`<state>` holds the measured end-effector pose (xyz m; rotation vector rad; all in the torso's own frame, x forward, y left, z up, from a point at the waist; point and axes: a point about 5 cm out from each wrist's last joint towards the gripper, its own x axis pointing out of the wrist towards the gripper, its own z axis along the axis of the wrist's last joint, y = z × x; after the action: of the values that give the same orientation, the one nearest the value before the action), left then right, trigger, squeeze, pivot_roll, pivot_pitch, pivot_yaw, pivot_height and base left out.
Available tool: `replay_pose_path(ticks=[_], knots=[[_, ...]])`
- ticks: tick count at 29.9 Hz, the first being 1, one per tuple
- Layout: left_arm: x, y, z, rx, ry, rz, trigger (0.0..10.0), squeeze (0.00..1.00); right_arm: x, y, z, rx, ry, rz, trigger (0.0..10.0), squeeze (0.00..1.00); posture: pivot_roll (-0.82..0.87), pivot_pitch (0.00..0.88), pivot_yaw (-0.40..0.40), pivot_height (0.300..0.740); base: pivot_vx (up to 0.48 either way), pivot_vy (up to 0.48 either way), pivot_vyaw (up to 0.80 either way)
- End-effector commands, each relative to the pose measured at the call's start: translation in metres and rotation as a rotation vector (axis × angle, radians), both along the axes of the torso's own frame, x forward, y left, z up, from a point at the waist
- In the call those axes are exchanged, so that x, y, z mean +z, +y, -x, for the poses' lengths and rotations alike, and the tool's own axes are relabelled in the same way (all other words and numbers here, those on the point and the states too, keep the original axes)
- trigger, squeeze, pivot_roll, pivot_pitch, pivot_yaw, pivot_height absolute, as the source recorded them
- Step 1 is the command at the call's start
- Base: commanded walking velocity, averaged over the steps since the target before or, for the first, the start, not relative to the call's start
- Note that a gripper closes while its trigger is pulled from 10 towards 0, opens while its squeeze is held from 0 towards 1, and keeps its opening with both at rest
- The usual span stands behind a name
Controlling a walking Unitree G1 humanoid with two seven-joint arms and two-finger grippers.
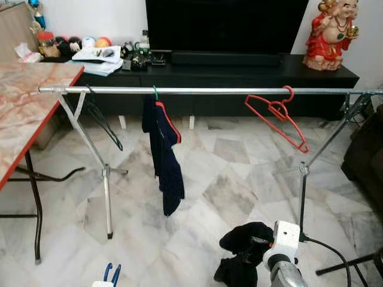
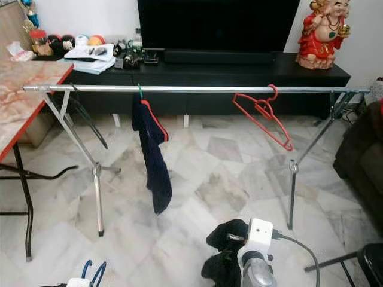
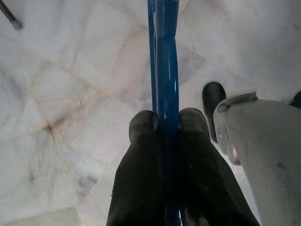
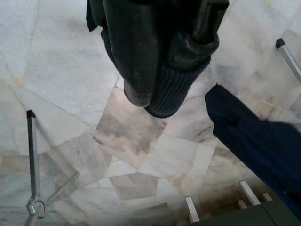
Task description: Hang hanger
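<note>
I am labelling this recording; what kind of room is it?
Probably a home living room: a large dark screen on a low black cabinet, marble floor tiles, and a metal clothes rail set up for drying.

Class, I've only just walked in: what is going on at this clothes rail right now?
The robot faces a metal rail that already carries a dark garment on a hanger, an empty red hanger and a black hanger. Its left tool is shut on a blue hanger, held low over the marble floor. Its right tool grips a dark cloth. Neither is on the rail yet.
</note>
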<state>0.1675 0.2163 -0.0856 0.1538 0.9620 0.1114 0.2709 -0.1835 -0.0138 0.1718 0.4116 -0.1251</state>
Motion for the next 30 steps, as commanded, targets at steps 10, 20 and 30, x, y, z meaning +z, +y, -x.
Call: replay_pose_path(ticks=[10,20,30], knots=[[0.002,0.005,-0.002,0.007,-0.021,-0.013,10.0,0.00,0.002,-0.001,-0.002,-0.005,-0.014,0.003,10.0,0.00,0.04,0.024,-0.004,0.740,-0.049,0.000,0.00],[0.028,-0.001,-0.047,-0.079,-0.236,0.015,10.0,0.00,0.008,-0.002,-0.007,-0.001,-0.038,0.008,10.0,0.00,0.04,0.026,-0.004,0.740,0.000,0.000,0.00],[0.091,-0.040,-0.113,-0.631,-0.450,0.199,10.0,0.00,0.042,-0.002,-0.044,0.103,-0.101,0.107,10.0,0.00,0.05,0.024,-0.013,0.740,0.000,0.000,0.00]])
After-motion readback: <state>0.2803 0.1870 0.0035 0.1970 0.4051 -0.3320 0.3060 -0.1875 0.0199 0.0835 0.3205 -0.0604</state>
